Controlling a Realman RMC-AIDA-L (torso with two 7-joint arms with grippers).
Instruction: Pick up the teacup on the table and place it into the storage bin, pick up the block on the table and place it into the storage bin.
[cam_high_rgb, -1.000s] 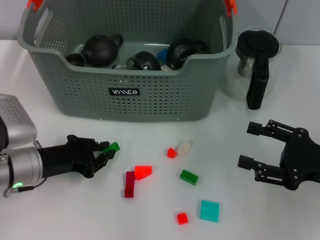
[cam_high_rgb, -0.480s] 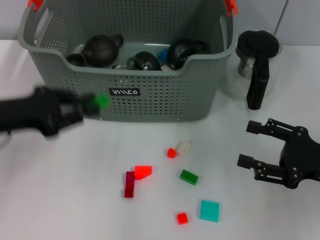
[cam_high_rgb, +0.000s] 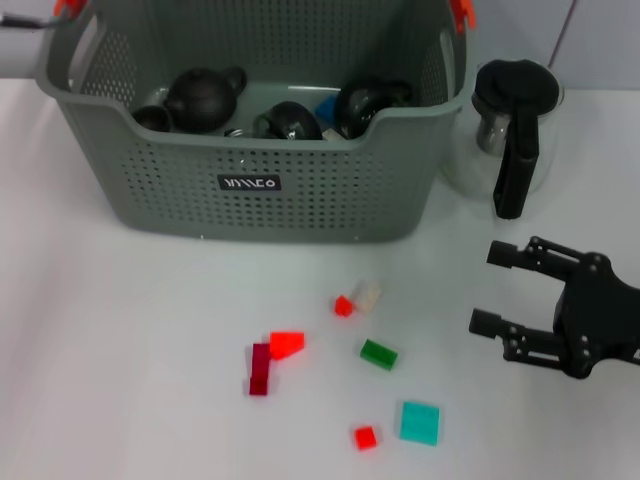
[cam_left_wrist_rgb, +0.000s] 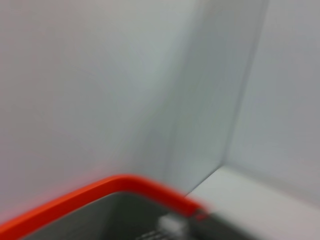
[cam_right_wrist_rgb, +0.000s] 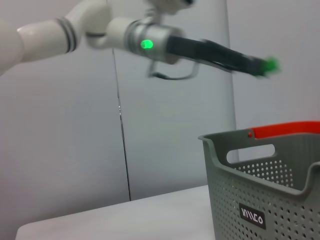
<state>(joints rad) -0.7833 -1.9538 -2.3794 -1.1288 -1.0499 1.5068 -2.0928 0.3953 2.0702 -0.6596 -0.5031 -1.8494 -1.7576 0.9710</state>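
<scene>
Bench: white bench is carrying the storage bin at the far side, with a glass jug just to its right.
Change: the left arm is no longer showing in the head view; a second ago it was low at the near left, holding a small green block, then it was rising beside the bin.
Left end effector: now it is visible only in the right wrist view, the left end effector is reaching high above the bin rim, gripping the green block at its tip.
Right end effector: the right end effector is waiting near the right edge of the bench, its fingers spread open, holding nothing.
Bin content: dark teapots and teacups are already lying inside.
Loose blocks: red, dark red, green, teal and other small ones are lying near the middle of the bench.
Meaning: I judge one block is going to the bin; release over the opening is coming next, and many blocks are waiting.
</scene>
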